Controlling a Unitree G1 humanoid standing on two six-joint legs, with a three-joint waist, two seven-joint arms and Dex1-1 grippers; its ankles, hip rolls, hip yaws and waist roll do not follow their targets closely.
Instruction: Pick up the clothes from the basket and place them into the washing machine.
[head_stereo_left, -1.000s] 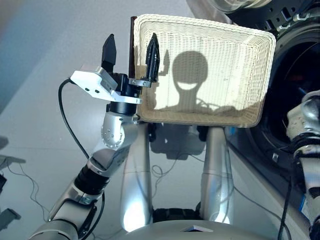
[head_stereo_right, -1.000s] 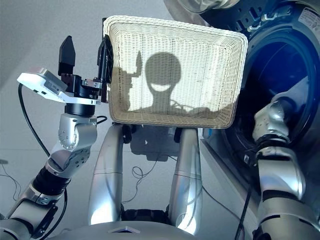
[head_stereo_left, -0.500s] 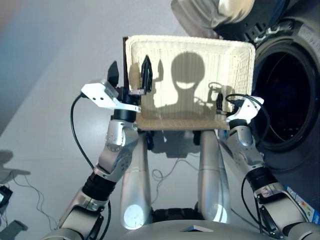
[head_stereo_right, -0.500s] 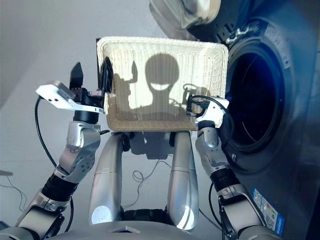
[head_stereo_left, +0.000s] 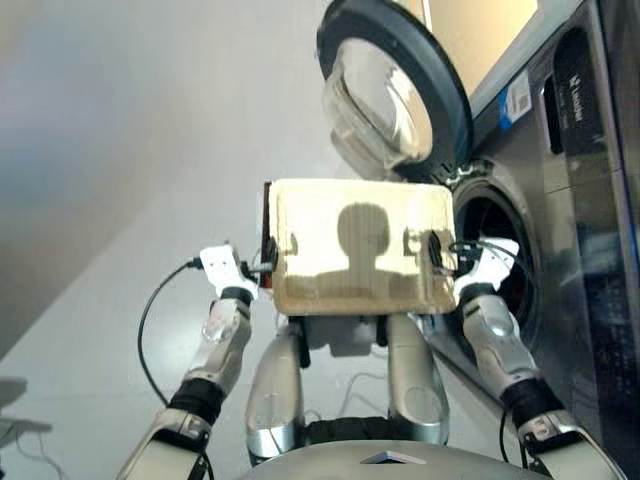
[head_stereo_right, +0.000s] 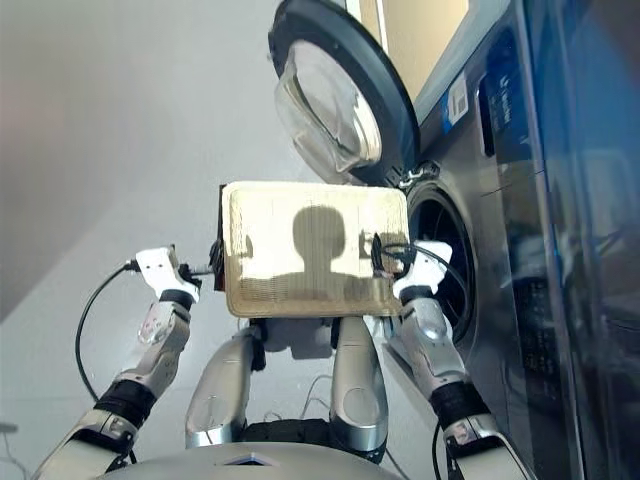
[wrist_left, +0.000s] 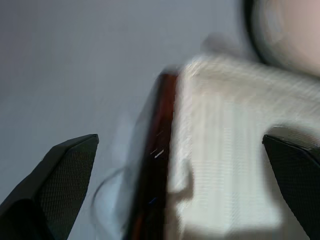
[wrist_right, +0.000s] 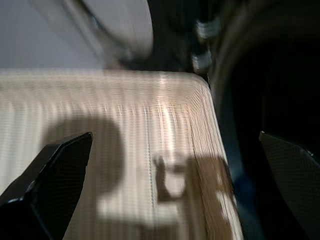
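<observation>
Nearest, the left gripper (wrist_left: 180, 190) is spread wide, its fingers either side of the basket's near left edge, holding nothing. The right gripper (wrist_right: 170, 195) is likewise spread and empty over the tray's right end. Between them the basket (head_stereo_left: 300, 215) shows only bare cream weave; no clothes are visible in it. Just beyond the right gripper, the washing machine (head_stereo_left: 580, 200) drum is dark, its contents unreadable. Farthest, its round door (head_stereo_left: 395, 90) stands swung open.
</observation>
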